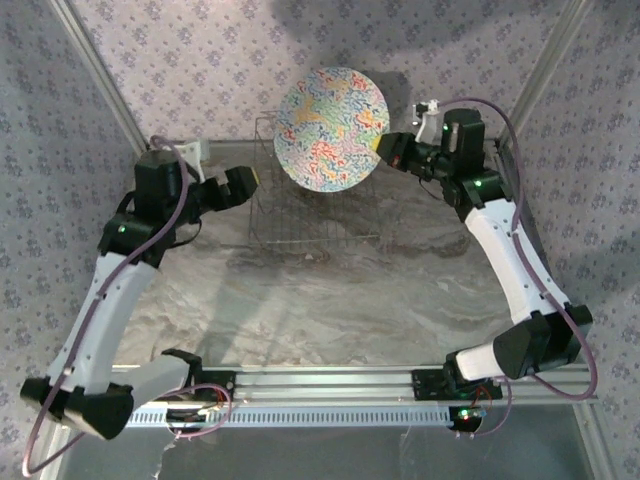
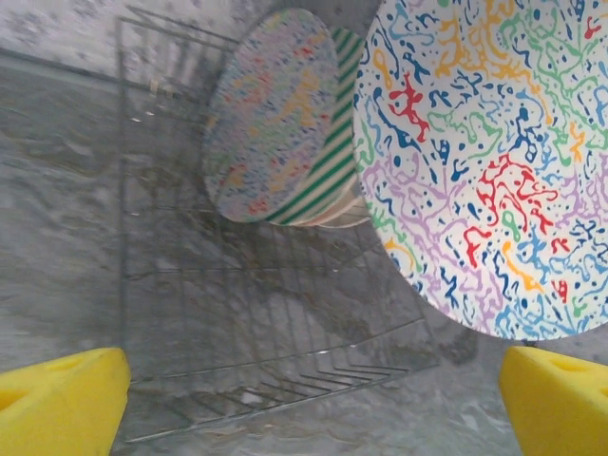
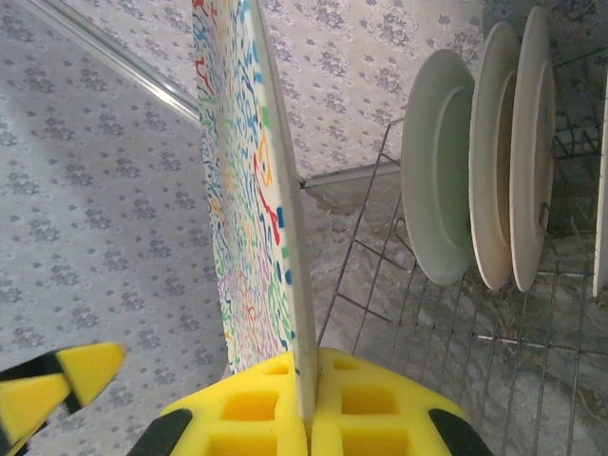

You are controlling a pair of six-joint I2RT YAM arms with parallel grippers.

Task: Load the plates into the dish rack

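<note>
Top view: right end effector (image 1: 386, 150) is pinched on the right rim of a mosaic plate (image 1: 332, 128), which is held upright, face to the camera, over the back of the dish rack (image 1: 300, 228). The rack sits on the grey desk (image 1: 350, 300). Left end effector (image 1: 245, 185) hangs just left of the rack, clear of the plate. Left wrist view: left end effector (image 2: 313, 404) is spread wide with nothing between the jaws, one yellow finger (image 2: 57, 399) in each lower corner. The held mosaic plate (image 2: 484, 161) is at upper right, above the rack wires (image 2: 266, 323). A second mosaic plate (image 2: 271, 114) stands in the rack, with a green-white striped plate (image 2: 332, 161) right behind it. Right wrist view: right end effector (image 3: 304, 404) has its yellow pads clamped on the mosaic plate (image 3: 252, 190), seen edge-on. To the right, three racked plates (image 3: 489, 161) stand on edge side by side in the rack (image 3: 399, 313), pale undersides showing.
</note>
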